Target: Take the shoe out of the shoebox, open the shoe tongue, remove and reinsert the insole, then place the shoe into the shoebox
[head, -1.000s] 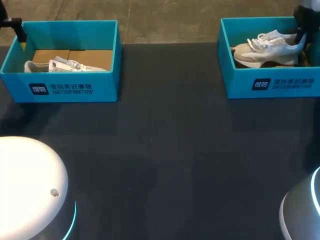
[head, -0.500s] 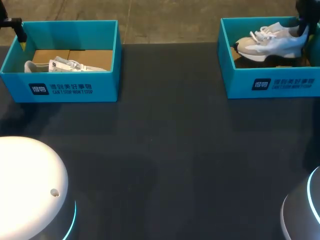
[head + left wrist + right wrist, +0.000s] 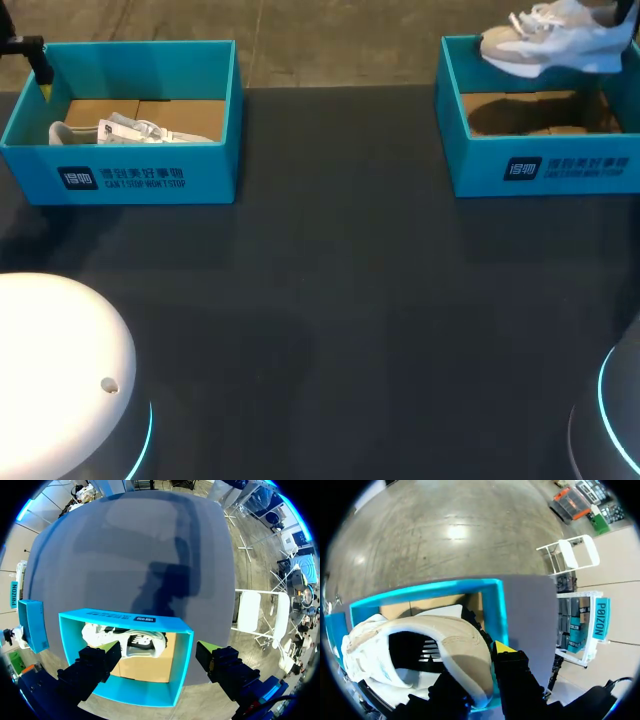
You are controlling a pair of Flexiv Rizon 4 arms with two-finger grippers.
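Two teal shoeboxes stand on the dark table (image 3: 330,300), one near each far corner, well apart.

At the far left, the left claw (image 3: 158,650) hangs over the left shoebox (image 3: 120,165). Its fingers are spread wide and grip nothing. In the head view only one dark finger shows, by the box's outer far corner. From the left wrist view, one finger is above the box's inside and the other is past its side wall. In this box a white shoe (image 3: 135,642) stands upright on the brown cardboard floor, close to the front wall that carries the print.

The middle of the table between the boxes is bare dark cloth.

At the right, the right shoebox (image 3: 540,165) holds nothing but its brown cardboard floor. The beige-and-white shoe (image 3: 555,40) is in the air above the box's far wall, clear of the rim, with its toe pointing towards the left box and its laces on top. The right claw (image 3: 480,675) is clamped on this shoe at the heel: the right wrist view shows one yellow-tipped finger outside the heel wall and the other inside the shoe's opening, with the box below.
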